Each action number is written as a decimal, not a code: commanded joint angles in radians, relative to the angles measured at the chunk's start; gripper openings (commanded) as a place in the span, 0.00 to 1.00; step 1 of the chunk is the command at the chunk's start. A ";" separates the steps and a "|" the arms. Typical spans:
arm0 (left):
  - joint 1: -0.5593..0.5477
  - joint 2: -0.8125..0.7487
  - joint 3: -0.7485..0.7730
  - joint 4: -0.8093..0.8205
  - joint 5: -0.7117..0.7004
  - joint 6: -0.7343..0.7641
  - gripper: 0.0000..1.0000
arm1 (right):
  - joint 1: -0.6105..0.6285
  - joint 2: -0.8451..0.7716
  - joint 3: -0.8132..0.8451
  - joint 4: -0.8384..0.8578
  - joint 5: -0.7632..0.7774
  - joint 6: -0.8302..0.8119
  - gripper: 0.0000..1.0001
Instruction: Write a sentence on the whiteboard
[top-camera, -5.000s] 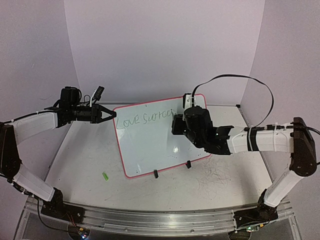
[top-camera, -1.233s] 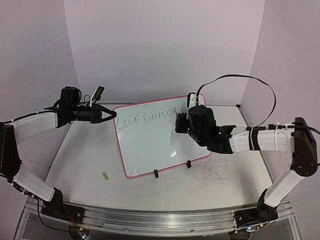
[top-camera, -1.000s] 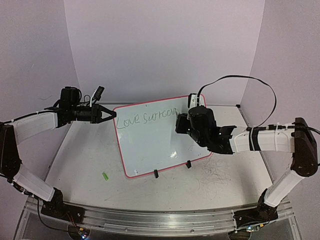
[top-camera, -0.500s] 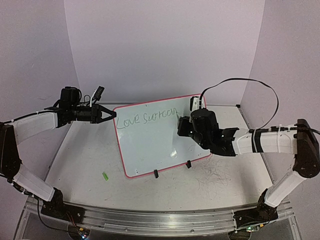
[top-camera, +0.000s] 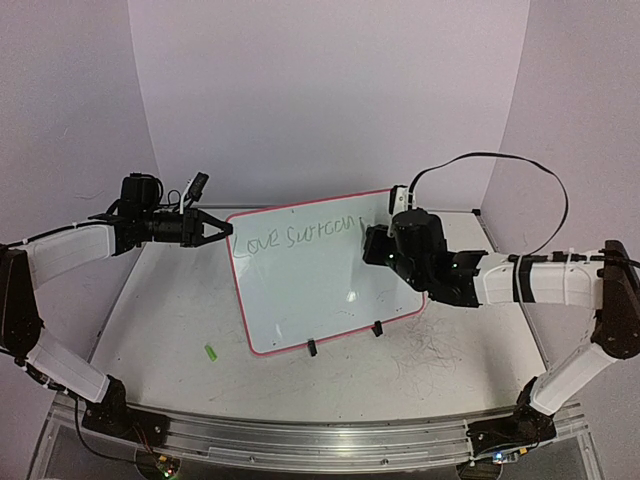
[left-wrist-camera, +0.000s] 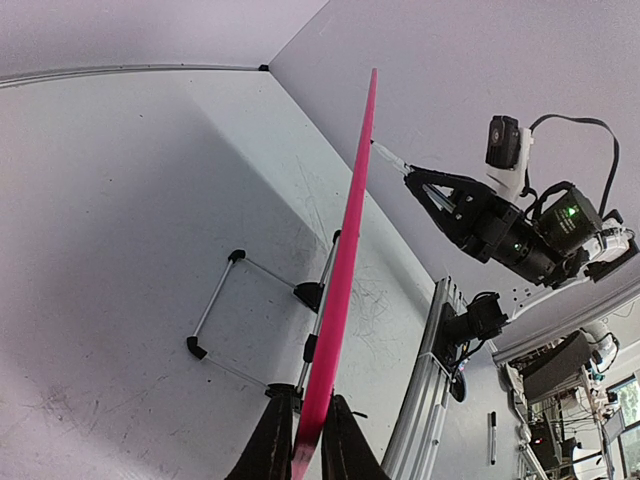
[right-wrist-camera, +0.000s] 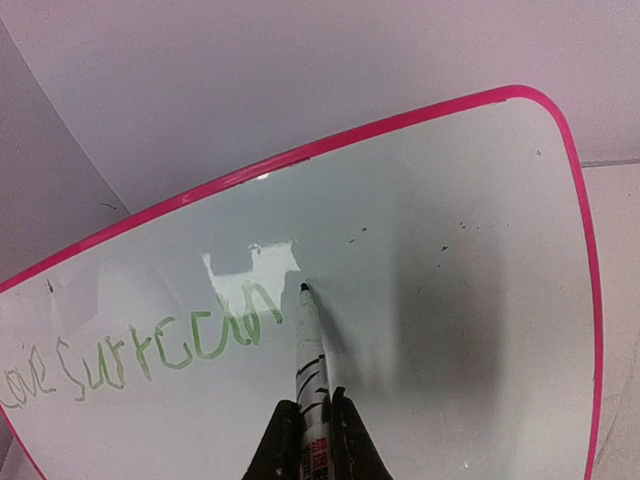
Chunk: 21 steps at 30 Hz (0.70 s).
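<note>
The whiteboard stands propped mid-bench, with the sentence in green along its top from 10 toward 1 o'clock. The left gripper is closed on the pink rim near the board's 10 o'clock corner, apparently to steady it against writing pressure; only the left wrist view shows that pinch edge-on. The right gripper is clamped tight on a marker, whose tip, visible in the top view, appears to meet the board just at 3 o'clock of the last letter.

White-shelled right arm, black joints, looping black cable, perhaps zip-tied.
</note>
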 joint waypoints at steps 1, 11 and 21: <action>-0.008 -0.030 -0.003 0.030 0.025 0.017 0.12 | -0.007 0.021 0.009 0.023 0.019 -0.005 0.00; -0.008 -0.023 -0.002 0.030 0.025 0.016 0.12 | -0.008 0.051 0.041 0.042 0.033 -0.049 0.00; -0.008 -0.026 -0.002 0.030 0.026 0.017 0.12 | -0.008 0.063 0.058 0.042 0.005 -0.063 0.00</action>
